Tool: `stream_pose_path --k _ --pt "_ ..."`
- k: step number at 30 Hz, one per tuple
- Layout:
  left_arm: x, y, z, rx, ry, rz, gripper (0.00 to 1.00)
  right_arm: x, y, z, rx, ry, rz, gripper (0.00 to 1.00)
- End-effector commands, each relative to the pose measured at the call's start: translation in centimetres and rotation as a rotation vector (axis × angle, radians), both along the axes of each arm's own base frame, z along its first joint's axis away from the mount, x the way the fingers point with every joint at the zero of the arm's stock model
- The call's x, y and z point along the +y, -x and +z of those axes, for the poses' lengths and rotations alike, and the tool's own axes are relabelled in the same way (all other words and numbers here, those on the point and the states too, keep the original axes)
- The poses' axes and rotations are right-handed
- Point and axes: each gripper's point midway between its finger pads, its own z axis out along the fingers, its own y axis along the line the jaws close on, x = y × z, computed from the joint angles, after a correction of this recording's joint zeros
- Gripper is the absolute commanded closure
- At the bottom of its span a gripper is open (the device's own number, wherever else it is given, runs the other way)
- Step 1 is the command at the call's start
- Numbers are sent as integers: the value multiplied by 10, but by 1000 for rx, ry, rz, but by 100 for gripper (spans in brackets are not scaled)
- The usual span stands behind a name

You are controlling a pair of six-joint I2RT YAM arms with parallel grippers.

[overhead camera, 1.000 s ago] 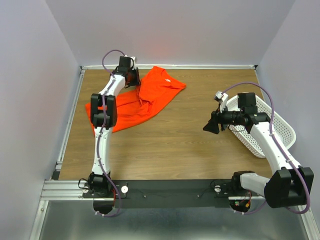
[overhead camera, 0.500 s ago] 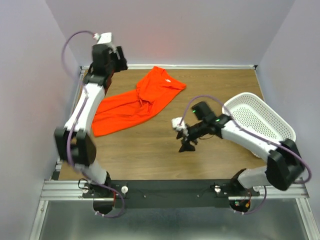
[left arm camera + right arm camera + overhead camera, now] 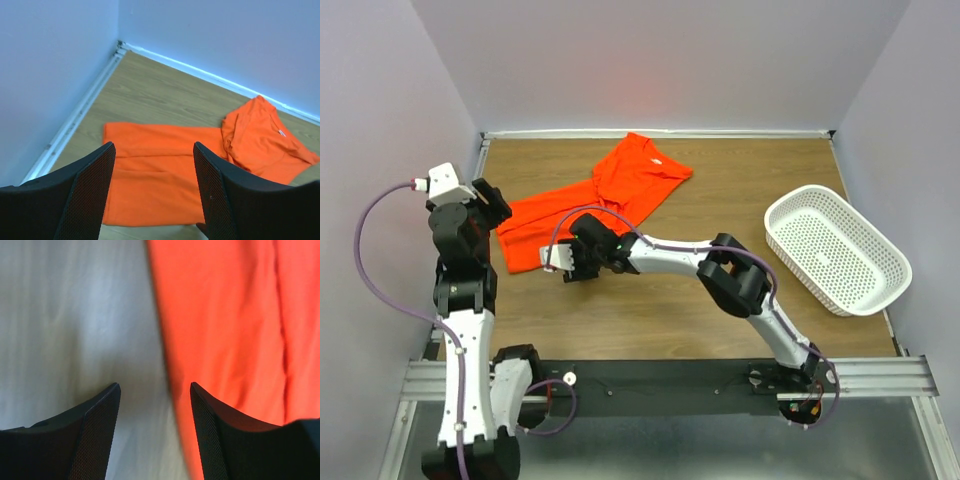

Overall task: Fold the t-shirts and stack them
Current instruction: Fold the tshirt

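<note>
One bright orange t-shirt (image 3: 610, 200) lies on the wooden table at the back left. Its body is spread in a long band and its collar end is bunched toward the back wall. In the left wrist view the t-shirt (image 3: 155, 175) lies below and beyond the fingers, with a small white label (image 3: 281, 132) showing. My left gripper (image 3: 492, 198) hangs open above the shirt's left end and holds nothing (image 3: 152, 147). My right gripper (image 3: 572, 268) reaches across to the shirt's near edge. It is open (image 3: 155, 386) and straddles the hem of the t-shirt (image 3: 230, 315), with bare wood to the left.
A white perforated basket (image 3: 835, 245) sits flat on the table at the right. Walls close off the table at the left, back and right, and a metal rail (image 3: 455, 250) runs along the left edge.
My left arm has let the shirt go and swung back from the far corner toward the near left. My right arm has left the basket and crossed to the shirt's near edge.
</note>
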Motion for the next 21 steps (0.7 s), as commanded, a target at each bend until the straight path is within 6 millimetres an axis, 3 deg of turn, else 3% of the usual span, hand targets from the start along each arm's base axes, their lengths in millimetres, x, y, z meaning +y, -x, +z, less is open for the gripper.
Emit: stream_pose_path --k 1,8,12,15,17,18,19,21 --pt "22 34 21 -60 -94 125 28 20 -31 -18 -99 15 -96 35" --pt "19 56 38 -165 -106 140 28 28 -38 -42 -102 35 -104 40" --pt "17 55 36 -165 -109 120 28 22 -35 -55 -101 67 -92 55" --pt "16 53 34 -160 -109 115 28 18 -23 -61 -57 82 -45 72" --pt "15 53 34 -161 -108 109 28 15 -14 -58 -36 87 -16 94" --pt "14 53 34 -162 -110 106 28 13 -11 -58 -27 91 -6 99" --pt "14 53 34 -163 -110 106 28 7 -4 -63 -10 103 18 100" --pt "14 53 34 -161 -108 105 28 2 4 -53 1 105 50 99"
